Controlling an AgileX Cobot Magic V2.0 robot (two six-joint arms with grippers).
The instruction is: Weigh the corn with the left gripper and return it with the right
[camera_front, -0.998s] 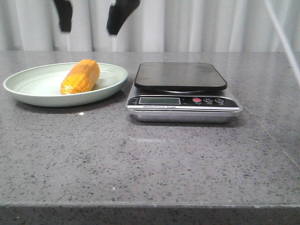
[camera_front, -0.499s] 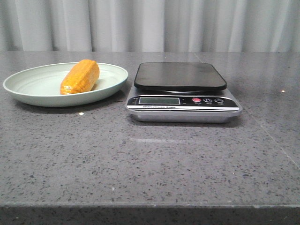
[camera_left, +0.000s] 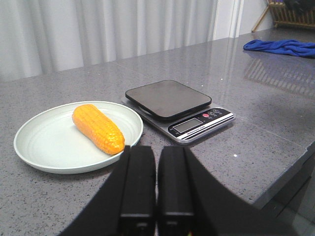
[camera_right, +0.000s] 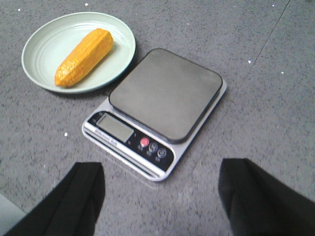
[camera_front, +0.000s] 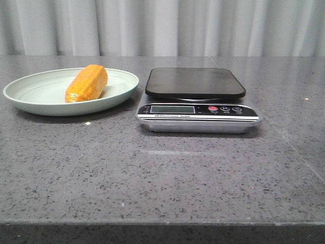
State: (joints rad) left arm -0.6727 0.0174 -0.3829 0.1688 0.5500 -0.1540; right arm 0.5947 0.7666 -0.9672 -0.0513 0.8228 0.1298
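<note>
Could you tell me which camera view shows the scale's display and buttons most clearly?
The front view: the scale faces it squarely, so the display and buttons read straight on. The right wrist view looks down from above, showing them slanted and small. The left wrist view shows them at an angle, further off.

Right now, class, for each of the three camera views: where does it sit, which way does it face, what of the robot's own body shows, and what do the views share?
Front view: low at the table's near edge, facing the curtain; no arm shows.
Left wrist view: low behind the left gripper, fingers together, facing the plate.
Right wrist view: high above the table, looking down between the right gripper's spread fingers at the scale.
Shared: all three show the corn lying on the plate beside the empty scale.
</note>
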